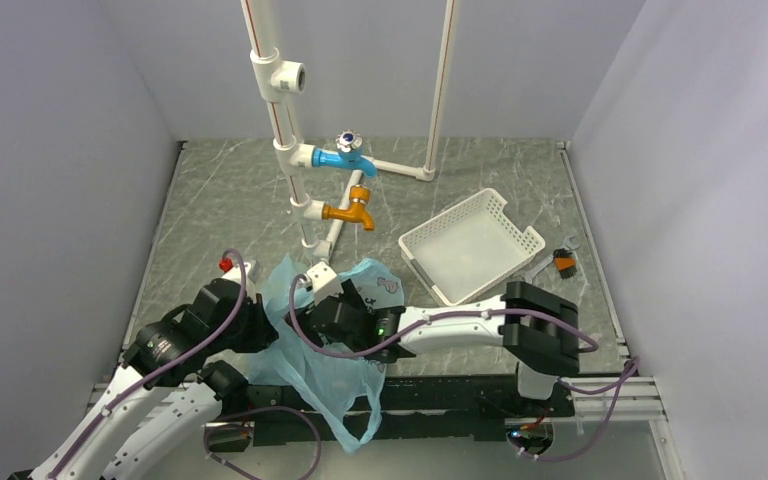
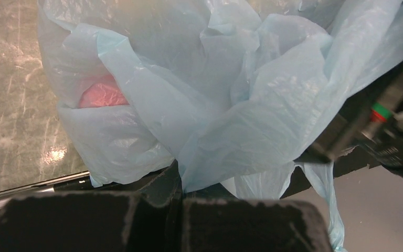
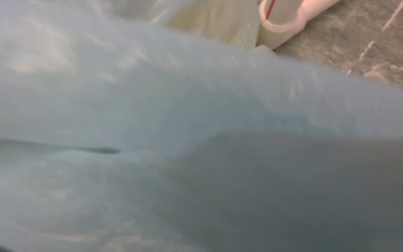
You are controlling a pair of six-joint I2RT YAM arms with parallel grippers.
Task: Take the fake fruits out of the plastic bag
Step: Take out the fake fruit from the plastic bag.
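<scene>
The light-blue plastic bag [image 1: 332,372] lies crumpled at the near middle of the table, between my two grippers. My left gripper [image 1: 263,328] is at its left side. In the left wrist view its jaws [image 2: 181,181] are shut on a fold of the bag [image 2: 231,105]. A red-orange fruit [image 2: 102,94] shows through the film at the left. My right gripper [image 1: 328,312] is pushed into the bag from the right. The film [image 3: 136,121] covers the right wrist view and hides the jaws. A pale yellowish shape [image 3: 215,18] shows through it. The other fruits are hidden.
A white pipe frame with a blue tap [image 1: 344,155] and an orange tap [image 1: 350,211] stands behind the bag; a pipe end [image 3: 280,16] is close ahead of my right gripper. A white slotted basket [image 1: 472,246] sits at the right. A small orange-black part [image 1: 564,263] lies just to the right of it.
</scene>
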